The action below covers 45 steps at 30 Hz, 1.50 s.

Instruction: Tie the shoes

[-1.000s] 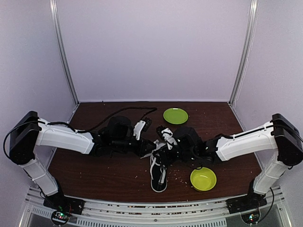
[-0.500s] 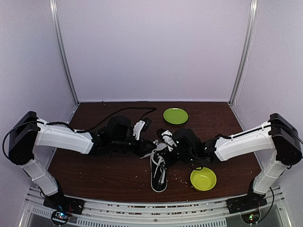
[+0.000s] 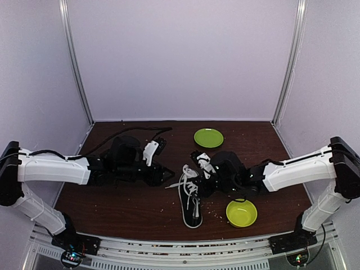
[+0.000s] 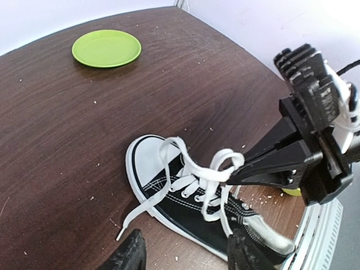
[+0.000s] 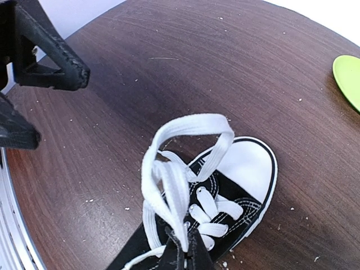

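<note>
The black sneaker lies on the brown table close to the middle of the near edge, with its white toe cap pointing to the far edge and its heel to the near edge. The right gripper is clamped shut on the white laces above the eyelets and holds up a loop that arches over the tongue. A second ago the left gripper sat right against the shoe beside the right one. It has since drawn back toward the left edge and now stands apart from the shoe, with its fingers spread and nothing between them. One loose lace end trails across the wood toward it. With that arm out of the way, the lacing shows plainly from above, where it was mostly covered before. The green plate near the far edge and the green bowl near the near edge, right of the shoe, have not moved.
</note>
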Tool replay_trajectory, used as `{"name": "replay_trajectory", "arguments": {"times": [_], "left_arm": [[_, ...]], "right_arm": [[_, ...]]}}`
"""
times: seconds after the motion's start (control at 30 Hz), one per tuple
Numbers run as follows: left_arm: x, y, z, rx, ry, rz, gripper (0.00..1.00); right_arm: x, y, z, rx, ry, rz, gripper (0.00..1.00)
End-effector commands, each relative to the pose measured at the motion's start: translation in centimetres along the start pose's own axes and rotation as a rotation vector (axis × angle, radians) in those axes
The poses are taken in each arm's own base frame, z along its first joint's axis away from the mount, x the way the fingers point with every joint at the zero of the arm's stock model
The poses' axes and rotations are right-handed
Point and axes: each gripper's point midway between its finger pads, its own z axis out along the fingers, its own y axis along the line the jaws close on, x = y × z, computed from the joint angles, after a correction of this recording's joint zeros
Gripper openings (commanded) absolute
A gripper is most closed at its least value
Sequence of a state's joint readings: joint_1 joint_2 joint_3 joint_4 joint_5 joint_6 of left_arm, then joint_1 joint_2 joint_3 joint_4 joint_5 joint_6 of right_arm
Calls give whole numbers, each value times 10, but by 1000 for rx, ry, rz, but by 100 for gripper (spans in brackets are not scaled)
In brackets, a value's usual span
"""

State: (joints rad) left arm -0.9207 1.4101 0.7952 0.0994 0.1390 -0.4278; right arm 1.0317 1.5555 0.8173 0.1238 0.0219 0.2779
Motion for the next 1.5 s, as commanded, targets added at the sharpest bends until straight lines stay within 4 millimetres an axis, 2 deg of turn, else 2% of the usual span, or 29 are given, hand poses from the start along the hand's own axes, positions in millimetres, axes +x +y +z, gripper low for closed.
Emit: {"name": "replay_trajectory", "arguments": {"times": [0.0,0.07,0.2,0.33,0.57,0.8,0.93,1.0,1.07,1.1,1.13,1.2,1.47], "left_arm": [[-26,-15,6,73,-19,122,54],[-36,-23,13,119,-31,157,58],[-56,-26,28,188,-69,167,62],[-59,-34,40,252,-60,171,62],[-32,-41,45,344,-7,136,63],[-13,-34,58,332,57,116,60],[-5,-28,68,309,95,119,54],[-5,-27,70,308,94,117,48],[-5,-26,72,304,94,115,35],[-6,-25,72,298,92,113,21],[-7,-24,71,290,88,112,12],[-8,-22,69,269,76,108,1],[-8,-18,62,243,48,86,0]], "right_arm": [[-13,5,-8,-41,-50,23,0],[-13,8,-8,-55,-51,22,0],[-11,9,-7,-67,-48,26,0],[-9,7,-7,-62,-56,42,0],[-11,3,-7,-48,-83,86,0],[-13,8,-6,-81,-94,92,0],[-12,10,-6,-97,-92,93,0],[-11,10,-6,-101,-91,94,0],[-11,10,-6,-101,-90,92,0],[-11,9,-6,-100,-91,92,0],[-10,9,-6,-98,-87,91,0],[-9,8,-6,-95,-83,86,4],[6,6,-4,-163,-11,56,38]]}}
